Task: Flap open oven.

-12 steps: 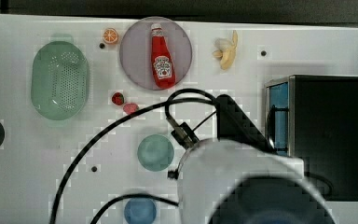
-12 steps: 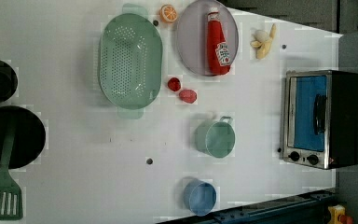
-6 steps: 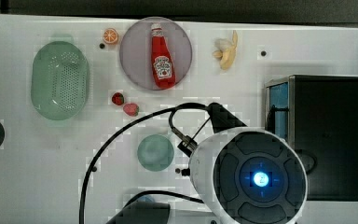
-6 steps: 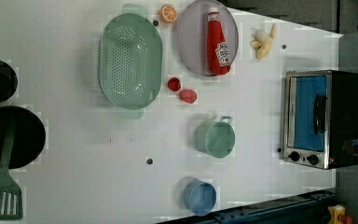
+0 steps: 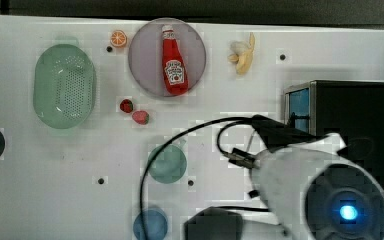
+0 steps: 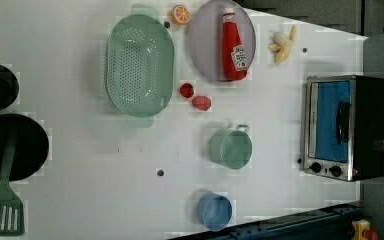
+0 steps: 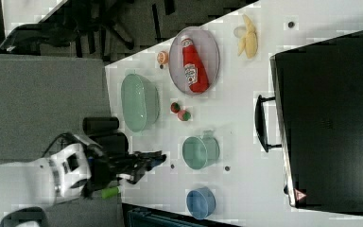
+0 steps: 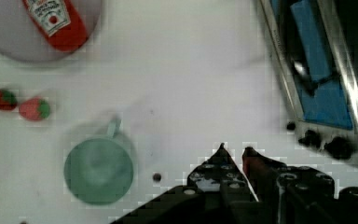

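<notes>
The oven (image 6: pixel 340 127) stands at the left view's right edge of the white table, black-topped with silver trim. Its blue glass door (image 6: pixel 330 120) is shut and the dark bar handle (image 7: pixel 260 124) sticks out from it. In the wrist view the oven (image 8: pixel 317 79) lies ahead and to one side of my gripper (image 8: pixel 234 150). The gripper hovers over bare table, apart from the door, its fingertips (image 8: pixel 221 150) a narrow gap apart with nothing between them. My arm (image 5: pixel 325 195) covers the lower part of the oven (image 5: pixel 350 115) in the top view.
A green cup (image 5: pixel 167 163) and a blue cup (image 5: pixel 150 223) stand near the arm. Farther off are a ketchup bottle (image 5: pixel 173 62) on a plate (image 5: pixel 145 70), two strawberries (image 5: pixel 134 112), a banana (image 5: pixel 243 56) and a green colander (image 5: pixel 64 86).
My arm has swung toward the top view's right, closer to the oven. The oven door stays shut.
</notes>
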Available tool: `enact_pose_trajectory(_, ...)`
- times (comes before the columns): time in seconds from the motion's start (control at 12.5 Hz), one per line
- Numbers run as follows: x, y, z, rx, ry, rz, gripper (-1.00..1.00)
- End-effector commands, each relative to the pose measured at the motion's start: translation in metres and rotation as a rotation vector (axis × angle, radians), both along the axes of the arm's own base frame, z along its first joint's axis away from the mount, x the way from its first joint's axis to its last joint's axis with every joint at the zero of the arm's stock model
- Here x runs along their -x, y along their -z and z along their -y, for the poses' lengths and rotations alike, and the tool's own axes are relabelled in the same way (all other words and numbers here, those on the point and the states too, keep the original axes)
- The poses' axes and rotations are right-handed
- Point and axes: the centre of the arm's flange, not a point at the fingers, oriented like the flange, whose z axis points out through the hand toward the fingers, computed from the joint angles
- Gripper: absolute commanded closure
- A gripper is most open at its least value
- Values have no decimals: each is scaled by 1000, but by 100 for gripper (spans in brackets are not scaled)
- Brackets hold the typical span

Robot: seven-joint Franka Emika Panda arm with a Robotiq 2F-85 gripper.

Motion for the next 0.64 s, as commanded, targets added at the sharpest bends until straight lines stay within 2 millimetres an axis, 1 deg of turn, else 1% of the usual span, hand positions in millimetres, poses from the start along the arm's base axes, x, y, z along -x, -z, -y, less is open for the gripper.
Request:
enact_pose_trajectory(0.08, 7, 30, 52, -1, -41, 25, 65)
enact_pose_trajectory(0.48, -8, 82, 101, 26, -206, 43, 65)
enact_pose_trajectory(0.64, -15, 105, 120, 45, -221, 39, 65)
